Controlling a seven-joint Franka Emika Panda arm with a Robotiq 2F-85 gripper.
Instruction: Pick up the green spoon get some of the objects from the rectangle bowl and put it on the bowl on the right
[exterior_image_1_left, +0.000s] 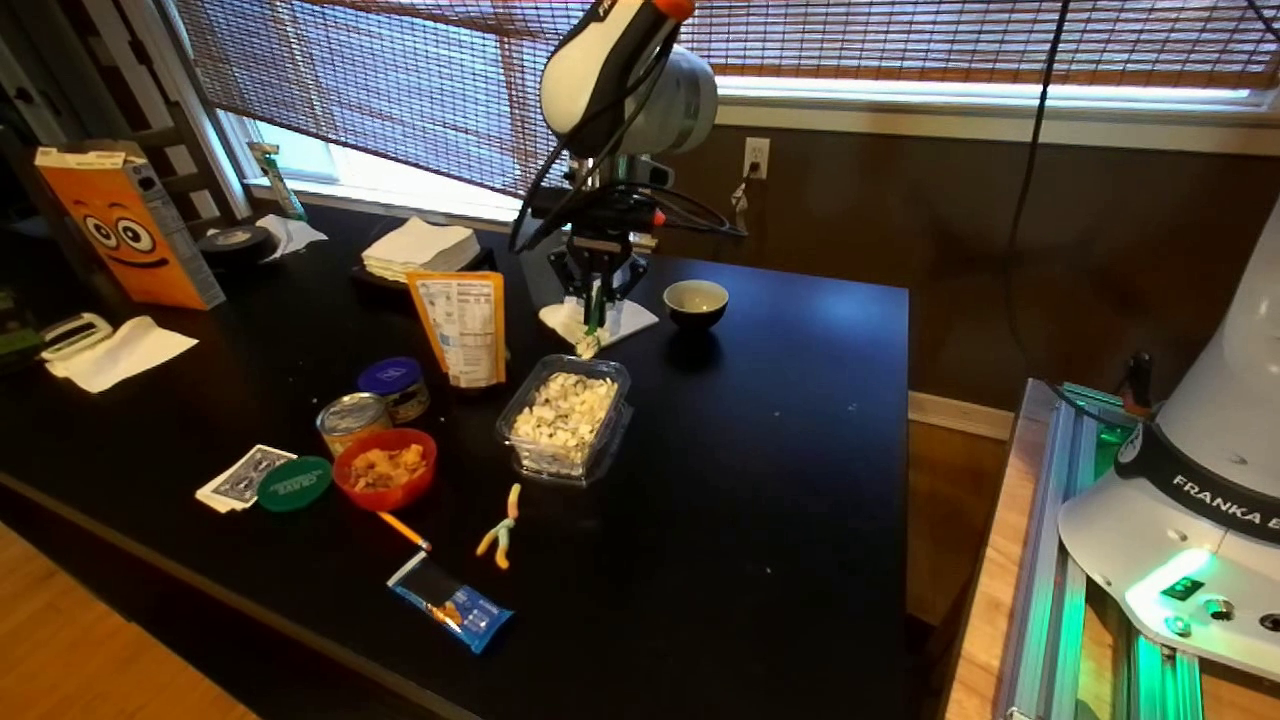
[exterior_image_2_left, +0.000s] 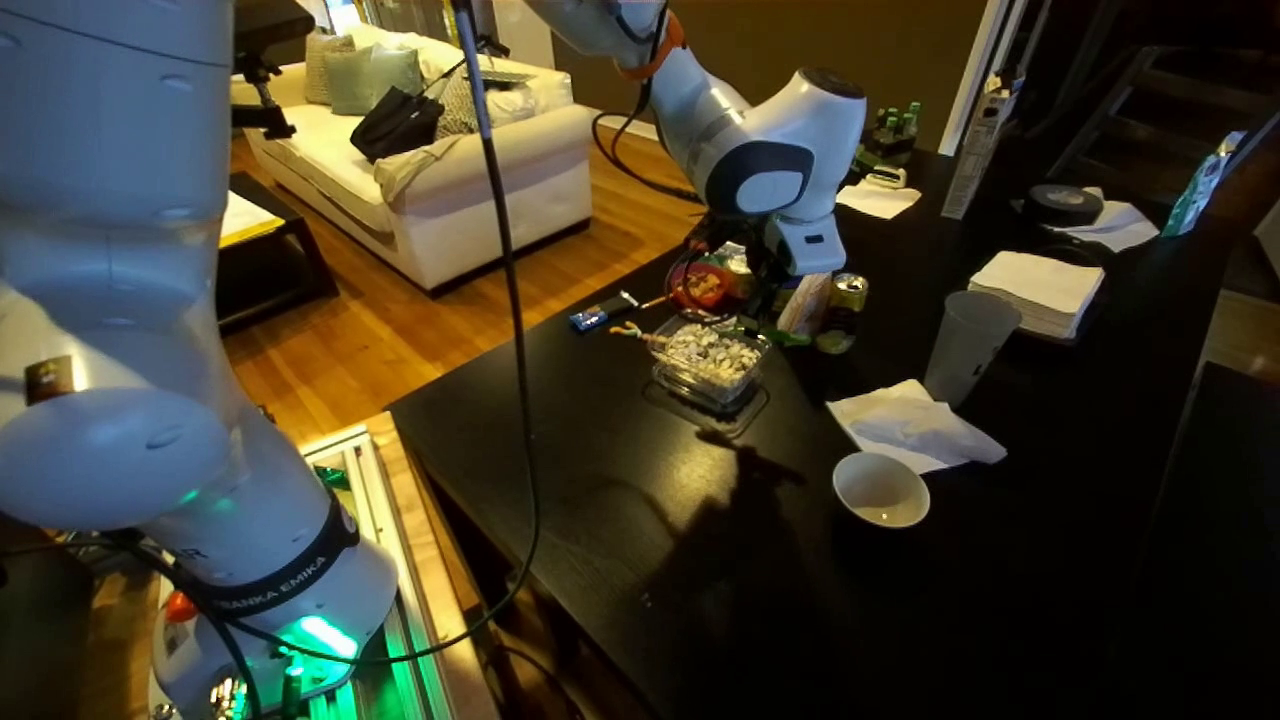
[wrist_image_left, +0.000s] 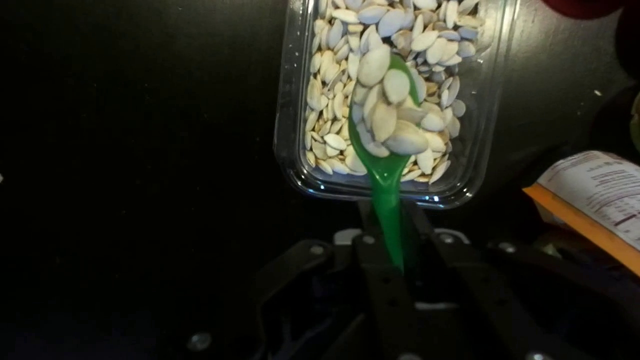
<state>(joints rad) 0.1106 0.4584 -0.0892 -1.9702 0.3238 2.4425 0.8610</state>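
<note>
My gripper (wrist_image_left: 392, 212) is shut on the handle of the green spoon (wrist_image_left: 386, 187) in the wrist view. The spoon's head carries a heap of pale seeds (wrist_image_left: 384, 112) above the clear rectangular container (wrist_image_left: 487, 135), which holds more seeds. In both exterior views the container (exterior_image_1_left: 510, 415) (exterior_image_2_left: 690, 388) stands on the dark table. My gripper (exterior_image_1_left: 597, 310) is above its far end, with the spoon (exterior_image_1_left: 595, 298) pointing down toward it. A small round bowl, pale inside (exterior_image_1_left: 697, 298) (exterior_image_2_left: 880, 490), stands apart from the container in both exterior views. It is outside the wrist view.
A white napkin (exterior_image_2_left: 915, 425) lies between container and round bowl, with a clear cup (exterior_image_2_left: 968, 345) on its far side. An orange pouch (exterior_image_1_left: 462, 330) stands beside the container. A red bowl (exterior_image_1_left: 425, 475), cans (exterior_image_1_left: 352, 418) and a blue packet (exterior_image_1_left: 455, 605) are nearby.
</note>
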